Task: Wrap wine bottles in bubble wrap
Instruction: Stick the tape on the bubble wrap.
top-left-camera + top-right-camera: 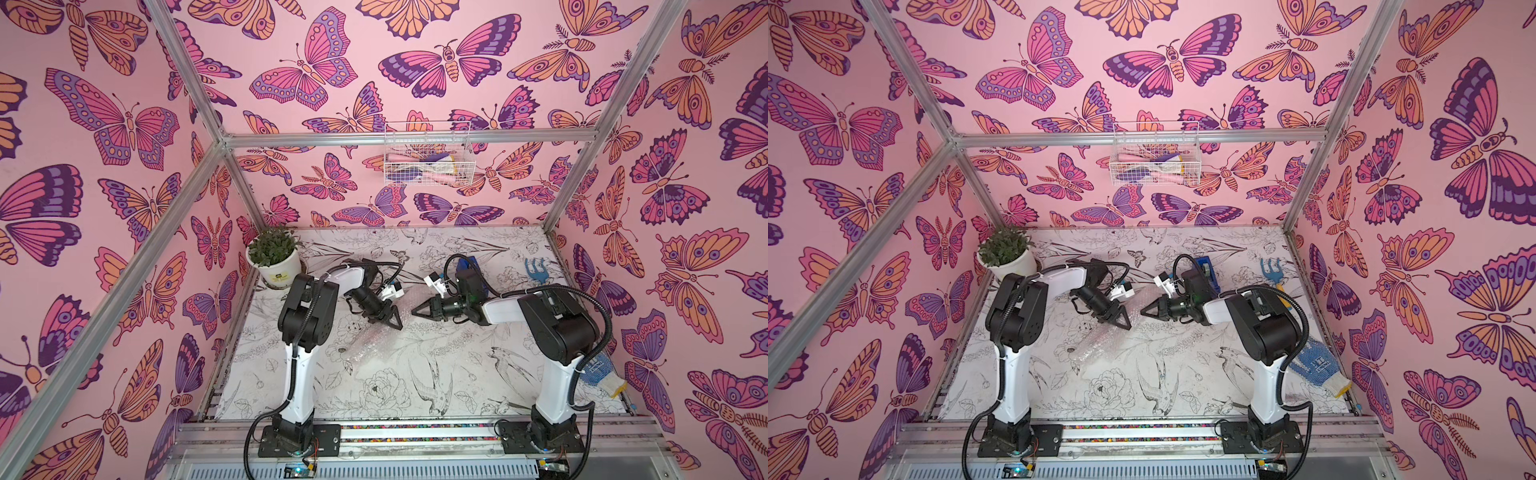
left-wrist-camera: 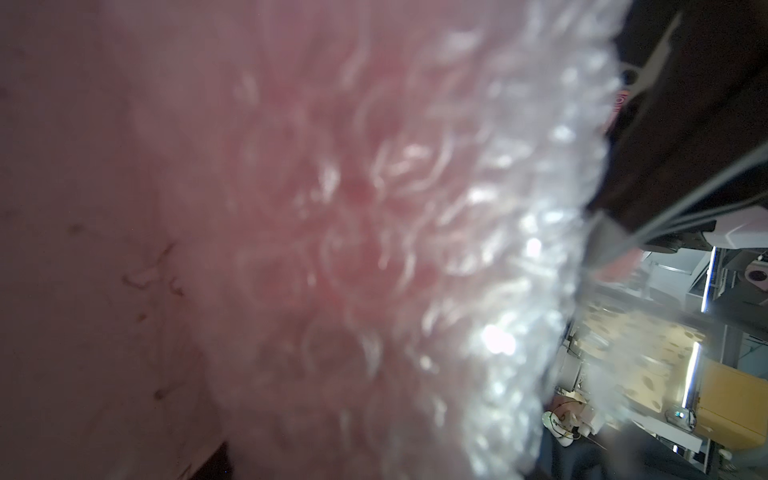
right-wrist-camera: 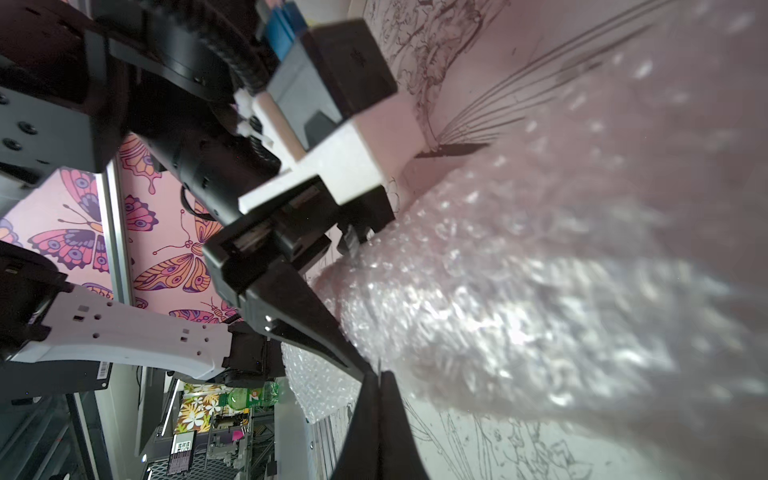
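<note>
One bubble wrap (image 1: pixel 365 347), crumpled, contents indistinct

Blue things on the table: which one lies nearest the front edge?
The dotted glove with yellow cuff; the tape dispenser and the hand fork lie far back.

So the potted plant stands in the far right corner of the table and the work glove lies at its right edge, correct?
Not quite: the potted plant stands in the far left corner of the table, as both top views show. The work glove does lie at its right edge.
</note>
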